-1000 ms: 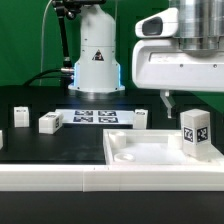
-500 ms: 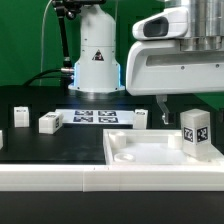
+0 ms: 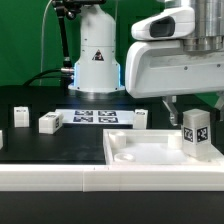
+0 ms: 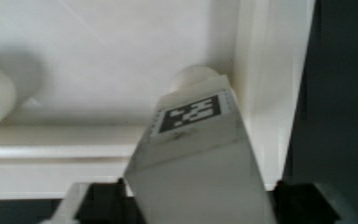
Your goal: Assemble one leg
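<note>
The leg, a small white block with a square tag facing the camera, stands slightly tilted in the near right corner of the large white panel. My gripper hangs straight over the leg, its jaws either side of the leg's top. The finger on the exterior view's left stands a little apart from the leg. In the wrist view the leg runs out from between the dark fingers toward the panel's rim. The gripper looks open around it.
Three more loose legs lie on the black table behind the panel. The marker board lies in front of the robot base. A white rail runs along the front edge.
The gripper has stayed over the leg and shifted slightly to the exterior view's left. The leg has stayed almost in place.
</note>
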Available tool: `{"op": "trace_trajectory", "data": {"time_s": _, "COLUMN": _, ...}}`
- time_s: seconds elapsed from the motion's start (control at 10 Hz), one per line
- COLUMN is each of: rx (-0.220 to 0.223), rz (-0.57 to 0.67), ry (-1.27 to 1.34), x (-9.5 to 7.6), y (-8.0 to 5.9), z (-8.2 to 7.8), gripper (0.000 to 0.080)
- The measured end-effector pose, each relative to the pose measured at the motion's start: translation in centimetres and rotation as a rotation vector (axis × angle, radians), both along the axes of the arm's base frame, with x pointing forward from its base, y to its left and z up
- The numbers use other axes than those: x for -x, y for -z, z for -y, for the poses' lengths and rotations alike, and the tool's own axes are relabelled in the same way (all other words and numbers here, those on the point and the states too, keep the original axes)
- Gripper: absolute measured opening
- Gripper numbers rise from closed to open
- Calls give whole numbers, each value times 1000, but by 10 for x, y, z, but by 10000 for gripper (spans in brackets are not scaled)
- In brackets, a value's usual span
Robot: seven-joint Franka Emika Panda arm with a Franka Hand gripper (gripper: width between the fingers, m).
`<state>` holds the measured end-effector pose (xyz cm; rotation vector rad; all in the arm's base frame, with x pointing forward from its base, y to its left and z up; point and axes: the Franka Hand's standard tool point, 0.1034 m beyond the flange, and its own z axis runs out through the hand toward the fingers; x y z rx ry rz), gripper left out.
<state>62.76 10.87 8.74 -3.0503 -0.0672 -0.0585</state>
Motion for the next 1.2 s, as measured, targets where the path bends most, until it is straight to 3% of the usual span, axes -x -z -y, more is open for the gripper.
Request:
{"op": "trace_trajectory", "data": {"time_s": 0.1, "rx": 0, "rz": 0, "ry": 0, "x": 0, "y": 0, "z": 0, "gripper": 288}}
{"op": "trace_trajectory", "data": {"time_s": 0.5, "rx": -7, "rz": -8, "ry": 77, "x": -1, "y": 0, "z": 0, "gripper": 288}}
{"op": "trace_trajectory", "data": {"time_s": 1.2, "rx": -42, "rz": -50, "ry": 889, "x": -3, "y": 3, "z": 1, "gripper": 290}}
